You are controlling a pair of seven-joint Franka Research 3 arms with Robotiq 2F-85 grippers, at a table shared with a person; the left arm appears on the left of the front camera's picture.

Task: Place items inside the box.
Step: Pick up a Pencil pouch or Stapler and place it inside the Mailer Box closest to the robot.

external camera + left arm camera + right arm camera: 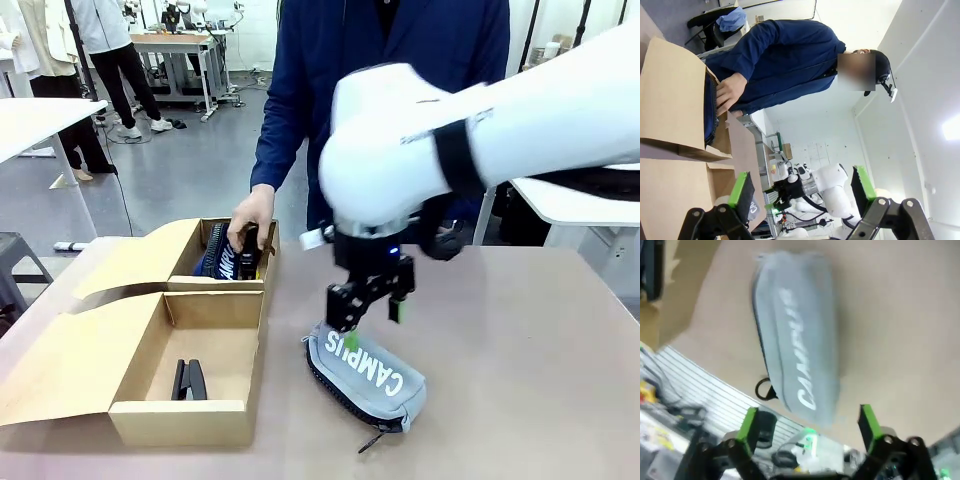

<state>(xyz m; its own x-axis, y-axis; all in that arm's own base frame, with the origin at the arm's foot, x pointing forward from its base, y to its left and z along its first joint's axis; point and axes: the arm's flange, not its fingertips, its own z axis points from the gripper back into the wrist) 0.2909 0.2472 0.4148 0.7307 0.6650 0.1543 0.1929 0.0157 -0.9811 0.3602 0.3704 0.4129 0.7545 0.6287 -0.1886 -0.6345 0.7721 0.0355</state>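
Grey case (368, 380): flat on table (520, 350), just right of box (180, 422), outside it. "CAMPUS" faces up, zip pull at near end. In R wrist view (797, 335) it lies lengthwise ahead of the fingers.
R gripper (368, 315): I see it hover over case's far end, jaws wide, nothing held. Can't tell if a pad touches fabric. Wrist cam (807, 421) agrees: wide.
Stapler (189, 380): on floor of box's near compartment.
Navy case (222, 258): on edge in far compartment.
Person's hand (250, 215): on navy case, gripping sth black; can't tell what.
L gripper (801, 185): jaws wide, empty, aimed toward person and box's far end.
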